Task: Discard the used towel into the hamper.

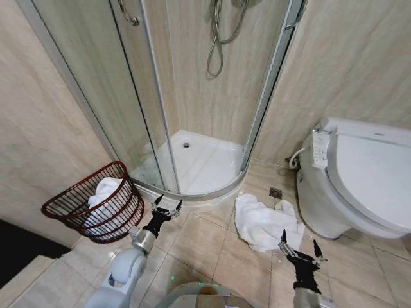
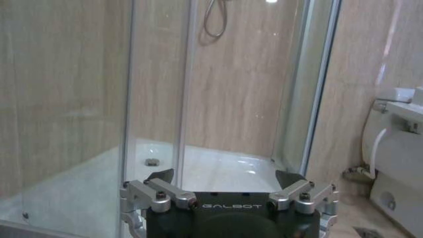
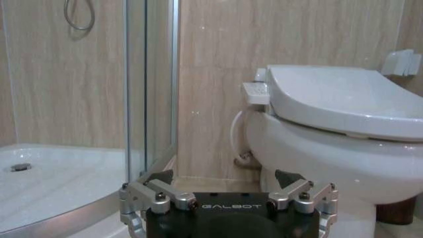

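The used towel point(image 1: 266, 221) is a crumpled white heap on the tiled floor between the shower base and the toilet. The hamper point(image 1: 67, 204), a round dark red wire basket, leans tilted against the left wall, and a white cloth point(image 1: 103, 191) lies inside it. My left gripper point(image 1: 167, 206) hovers open just right of the hamper, near the shower's rim; in the left wrist view it point(image 2: 225, 177) faces the shower with nothing between its fingers. My right gripper point(image 1: 300, 247) stands open just in front of the towel's near edge, and in the right wrist view it point(image 3: 225, 177) is empty.
A curved glass shower enclosure point(image 1: 138, 102) with a white tray point(image 1: 205, 160) fills the middle back. The white toilet point(image 1: 366, 179) stands at the right, with a floor drain point(image 1: 275, 192) beside it. Beige tiled floor point(image 1: 212, 250) lies in front of me.
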Controlling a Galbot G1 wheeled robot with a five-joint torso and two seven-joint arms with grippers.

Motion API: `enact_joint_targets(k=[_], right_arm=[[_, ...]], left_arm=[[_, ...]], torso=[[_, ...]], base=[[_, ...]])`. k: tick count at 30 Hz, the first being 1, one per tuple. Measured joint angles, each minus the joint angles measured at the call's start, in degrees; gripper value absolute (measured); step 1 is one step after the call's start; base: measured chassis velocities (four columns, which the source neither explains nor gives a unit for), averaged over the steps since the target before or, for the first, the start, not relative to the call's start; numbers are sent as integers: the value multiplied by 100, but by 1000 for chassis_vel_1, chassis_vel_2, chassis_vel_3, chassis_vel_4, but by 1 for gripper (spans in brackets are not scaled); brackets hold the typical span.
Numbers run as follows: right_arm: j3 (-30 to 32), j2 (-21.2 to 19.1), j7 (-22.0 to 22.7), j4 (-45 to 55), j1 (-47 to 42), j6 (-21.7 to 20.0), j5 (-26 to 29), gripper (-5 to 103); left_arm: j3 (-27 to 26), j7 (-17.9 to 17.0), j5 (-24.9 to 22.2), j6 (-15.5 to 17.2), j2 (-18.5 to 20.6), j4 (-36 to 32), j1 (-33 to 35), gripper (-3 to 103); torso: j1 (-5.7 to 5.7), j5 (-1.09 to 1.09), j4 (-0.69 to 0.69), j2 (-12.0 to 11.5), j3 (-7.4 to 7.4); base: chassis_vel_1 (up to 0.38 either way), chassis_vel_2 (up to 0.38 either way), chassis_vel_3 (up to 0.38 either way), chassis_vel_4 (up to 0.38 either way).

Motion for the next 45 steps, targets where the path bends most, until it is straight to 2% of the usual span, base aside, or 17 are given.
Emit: enact_joint_targets(k=[19, 45], right_arm=[[-82, -51, 2, 84, -66, 4, -165, 100], [-148, -115, 44, -1, -38, 59, -98, 100]], left_arm=[[-162, -25, -27, -86, 0, -76, 41, 100], [-161, -62, -30, -81, -36, -131, 22, 100]], torso=[[0, 0, -1, 0, 0], [1, 1, 0, 0, 0]], base=[[-7, -12, 6, 6], [-110, -116, 129, 121]])
